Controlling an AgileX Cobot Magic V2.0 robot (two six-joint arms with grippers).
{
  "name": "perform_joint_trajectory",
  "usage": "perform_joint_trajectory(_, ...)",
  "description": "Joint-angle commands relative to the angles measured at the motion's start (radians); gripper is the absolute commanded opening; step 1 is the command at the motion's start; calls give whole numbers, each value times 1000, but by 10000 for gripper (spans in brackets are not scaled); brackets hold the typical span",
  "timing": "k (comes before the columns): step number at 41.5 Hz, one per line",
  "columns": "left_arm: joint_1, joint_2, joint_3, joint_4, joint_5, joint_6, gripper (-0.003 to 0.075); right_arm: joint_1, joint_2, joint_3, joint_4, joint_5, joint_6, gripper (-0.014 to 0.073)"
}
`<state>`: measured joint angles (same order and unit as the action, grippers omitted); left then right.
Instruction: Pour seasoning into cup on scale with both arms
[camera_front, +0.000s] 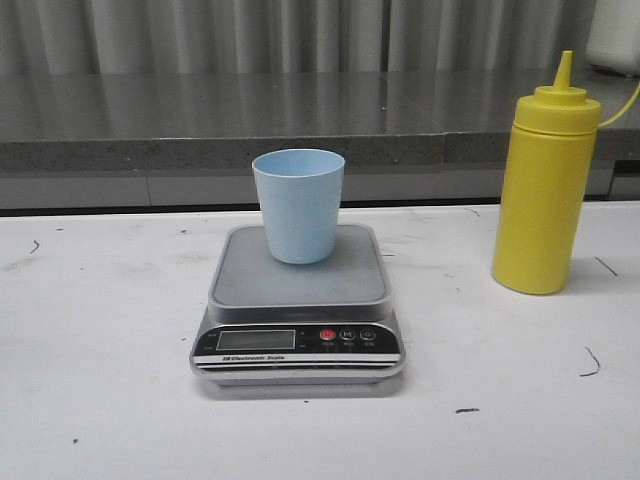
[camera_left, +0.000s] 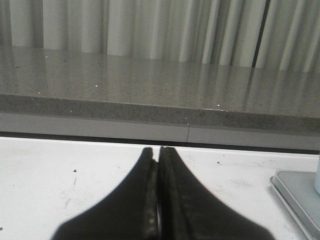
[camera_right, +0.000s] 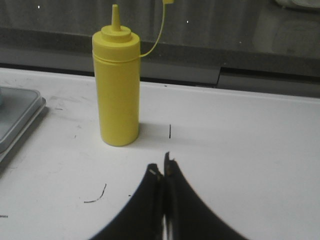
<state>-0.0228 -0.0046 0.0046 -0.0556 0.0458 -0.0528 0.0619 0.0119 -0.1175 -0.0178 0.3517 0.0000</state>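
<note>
Starting from the white table, note the scale sits mid-front with the cup upright on its platform. The seasoning stands well to the right, uncapped. Both the left gripper and right gripper are closed and empty, so open your right one before grasping the bottle mid-body.

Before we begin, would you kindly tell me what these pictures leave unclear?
- Scale display: front view, digits too faint to read.
- Cup contents: front view, its own rim hides the bottom.
- Seasoning bottle fill level: every view, opaque yellow wall.
- Both arms: outside the front view.
</note>
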Motion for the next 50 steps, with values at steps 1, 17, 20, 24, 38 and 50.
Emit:
perform_joint_trajectory(1,0,-18,24,-3,-86,-5,-20,-15,-30,49,11,-197,0,-68)
perform_joint_trajectory(17,0,-18,24,-3,-86,-5,-20,-29,-39,139,11,-345,0,-68)
perform_joint_trajectory(20,0,-18,24,-3,-86,-5,-20,-29,-39,139,11,-345,0,-68)
perform_joint_trajectory(24,0,-18,24,-3,-86,-5,-20,-29,-39,139,11,-346,0,-68)
perform_joint_trajectory(38,0,-18,24,-3,-86,-5,-20,-29,-39,139,105,-406,0,-68)
perform_joint_trajectory(50,0,-18,24,-3,-86,-5,-20,-29,-39,139,81,-398,0,-68)
